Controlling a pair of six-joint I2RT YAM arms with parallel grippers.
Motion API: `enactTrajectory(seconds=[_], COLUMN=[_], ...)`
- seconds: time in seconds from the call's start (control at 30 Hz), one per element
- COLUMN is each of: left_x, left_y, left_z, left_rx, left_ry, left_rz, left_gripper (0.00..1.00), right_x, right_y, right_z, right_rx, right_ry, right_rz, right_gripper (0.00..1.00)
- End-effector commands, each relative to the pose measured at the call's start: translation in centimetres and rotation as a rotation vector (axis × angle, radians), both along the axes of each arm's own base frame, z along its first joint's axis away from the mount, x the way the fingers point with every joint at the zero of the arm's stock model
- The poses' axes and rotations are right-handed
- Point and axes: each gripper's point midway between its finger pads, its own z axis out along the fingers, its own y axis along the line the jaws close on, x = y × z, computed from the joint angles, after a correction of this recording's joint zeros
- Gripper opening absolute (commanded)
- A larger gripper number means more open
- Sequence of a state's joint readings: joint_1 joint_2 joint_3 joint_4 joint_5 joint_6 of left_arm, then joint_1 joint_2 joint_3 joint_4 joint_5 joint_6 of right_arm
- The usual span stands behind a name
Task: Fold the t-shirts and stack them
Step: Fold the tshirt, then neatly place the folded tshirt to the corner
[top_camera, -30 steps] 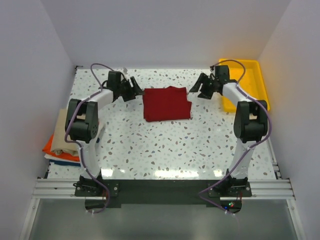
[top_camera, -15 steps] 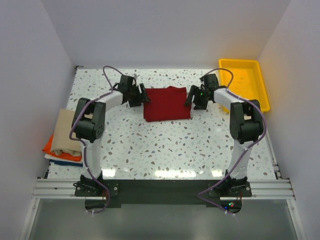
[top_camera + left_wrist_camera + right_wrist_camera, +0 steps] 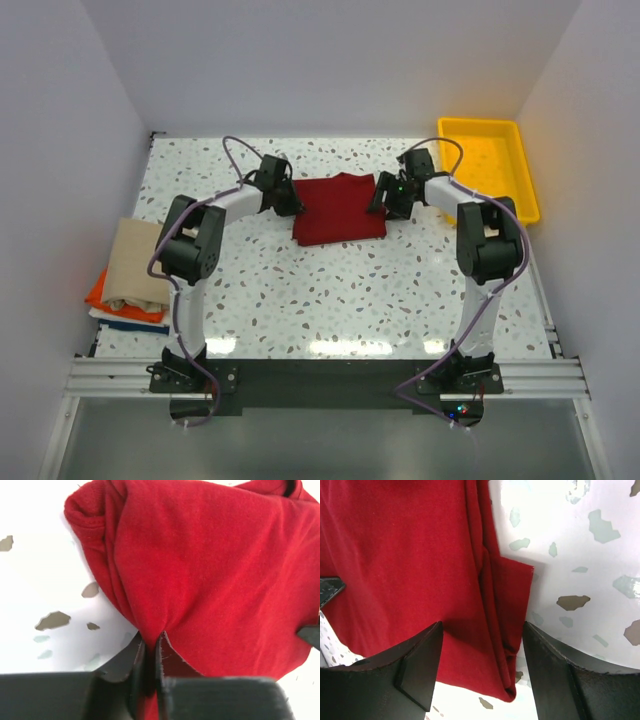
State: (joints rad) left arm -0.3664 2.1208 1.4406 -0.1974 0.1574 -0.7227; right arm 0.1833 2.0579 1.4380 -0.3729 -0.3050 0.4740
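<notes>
A lab test cell: bare white walls (image 3: 330, 70), speckled tabletop (image 3: 330, 290), aluminium mounting rail (image 3: 105, 378).

Folded dark red t-shirt (image 3: 338, 208), left edge bunched up.
Well apart, a folded stack (image 3: 130, 272): tan over orange over blue.
</notes>
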Motion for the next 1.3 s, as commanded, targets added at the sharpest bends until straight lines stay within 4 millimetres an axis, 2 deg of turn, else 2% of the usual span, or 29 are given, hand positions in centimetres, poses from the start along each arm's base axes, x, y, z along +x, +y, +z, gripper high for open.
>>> enactTrajectory(seconds=[0.0, 0.17, 0.23, 0.33, 0.37, 0.4, 0.43, 0.47, 0.53, 0.57, 0.63, 0.67, 0.7, 0.8, 0.83, 0.9, 0.93, 0.97, 1.13, 1.27], left_x=[-1.5, -1.0, -0.9, -1.0, -0.8, -1.7, -1.7, -1.6, -2.8, -2.8, -3.3, -3.3, -3.8, -3.3, -3.3, -3.9, -3.7, -4.3, -4.6, -4.7], left_y=[0.2, 2.5, 3.6, 5.7, 7.2, 8.4, 9.4, 11.2, 13.7, 16.1, 18.3, 20.3, 21.2, 24.3, 25.7, 27.3, 28.6, 29.3, 32.6, 33.8], left_z=[-1.5, 1.7, 3.5, 5.3, 5.5, 5.4, 5.9, 6.1, 6.9, 7.3, 8.8, 9.3, 10.2, 13.4, 14.1, 15.2, 16.5, 17.1, 20.4, 22.2], left_rx=[0.020, 0.084, 0.100, 0.124, 0.131, 0.143, 0.142, 0.141, 0.170, 0.195, 0.209, 0.225, 0.233, 0.233, 0.233, 0.245, 0.238, 0.247, 0.207, 0.188], left_ry=[0.072, 0.018, 0.003, 0.027, 0.040, 0.096, 0.107, 0.120, 0.157, 0.152, 0.146, 0.137, 0.139, 0.092, 0.089, 0.099, 0.081, 0.091, 0.023, -0.012], left_rz=[0.055, 0.191, 0.243, 0.342, 0.393, 0.451, 0.488, 0.556, 0.633, 0.699, 0.766, 0.815, 0.835, 0.906, 0.942, 0.975, 1.007, 1.028, 1.068, 1.060], left_gripper=[0.02, 0.00, 0.00, 0.00, 0.00, 0.00, 0.00, 0.00, 0.00, 0.00, 0.00, 0.00, 0.00, 0.00, 0.00, 0.00, 0.00, 0.00, 0.00, 0.00], right_x=[1.2, 1.0, 1.0, 0.7, 0.4, 0.3, -0.1, -0.2, -0.6, -0.9, -1.2, -1.6, -1.7, -2.2, -2.4, -2.6, -2.7, -2.8, -3.2, -3.4], right_y=[0.7, 0.1, -0.5, -1.2, -1.3, -1.4, -1.5, -1.6, -1.6, -1.8, -1.7, -1.6, -1.5, -1.0, -0.8, -0.5, -0.4, -0.3, 0.0, 0.2], right_z=[0.7, 1.5, 2.6, 4.3, 4.5, 5.6, 5.6, 6.1, 7.2, 7.2, 8.0, 7.8, 8.1, 8.5, 8.5, 8.7, 8.8, 8.9, 9.3, 9.6], right_rx=[0.005, -0.027, -0.057, -0.080, -0.083, -0.075, -0.077, -0.076, -0.073, -0.075, -0.066, -0.064, -0.061, -0.055, -0.053, -0.049, -0.048, -0.050, -0.042, -0.039], right_ry=[-0.040, -0.055, -0.078, -0.102, -0.105, -0.127, -0.125, -0.133, -0.155, -0.152, -0.165, -0.161, -0.165, -0.171, -0.173, -0.176, -0.176, -0.179, -0.182, -0.186], right_rz=[0.008, -0.012, -0.033, -0.058, -0.062, -0.069, -0.070, -0.074, -0.074, -0.076, -0.073, -0.069, -0.065, -0.054, -0.050, -0.043, -0.041, -0.038, -0.026, -0.021], right_gripper=[0.68, 0.68, 0.68, 0.68, 0.68, 0.68, 0.68, 0.68, 0.68, 0.68, 0.68, 0.68, 0.68, 0.68, 0.68, 0.68, 0.68, 0.68, 0.68, 0.68])
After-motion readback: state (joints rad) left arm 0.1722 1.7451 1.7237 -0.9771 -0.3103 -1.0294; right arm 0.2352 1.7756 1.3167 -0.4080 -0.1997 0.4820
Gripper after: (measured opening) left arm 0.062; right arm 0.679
